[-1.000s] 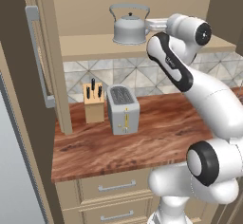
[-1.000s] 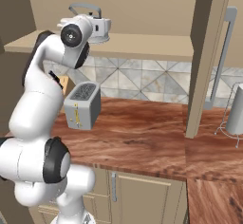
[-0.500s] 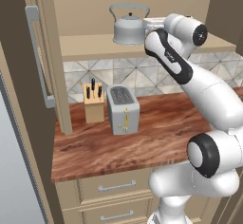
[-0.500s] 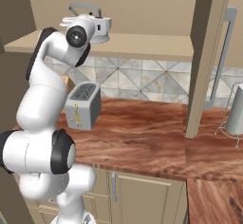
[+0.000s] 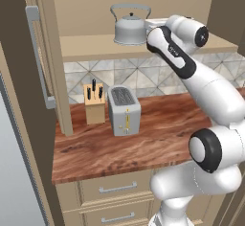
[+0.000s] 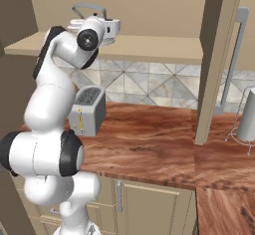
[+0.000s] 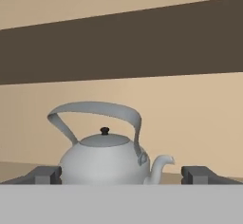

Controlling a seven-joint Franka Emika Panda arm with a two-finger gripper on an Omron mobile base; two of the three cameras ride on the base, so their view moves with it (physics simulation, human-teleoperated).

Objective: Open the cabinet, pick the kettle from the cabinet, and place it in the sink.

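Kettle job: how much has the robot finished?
Done: the cabinet doors stand open. In hand: the open fingers sit on either side of the kettle on its shelf, not gripping it yet. Left: grab it, lift it out and put it in the sink.

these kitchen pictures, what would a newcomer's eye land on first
The silver kettle standing on the shelf of the open cabinet, with the white arm reaching up to it. In the hand view the open tool sits level with the kettle, one fingertip on each side. Below, a toaster stands on the wooden counter.
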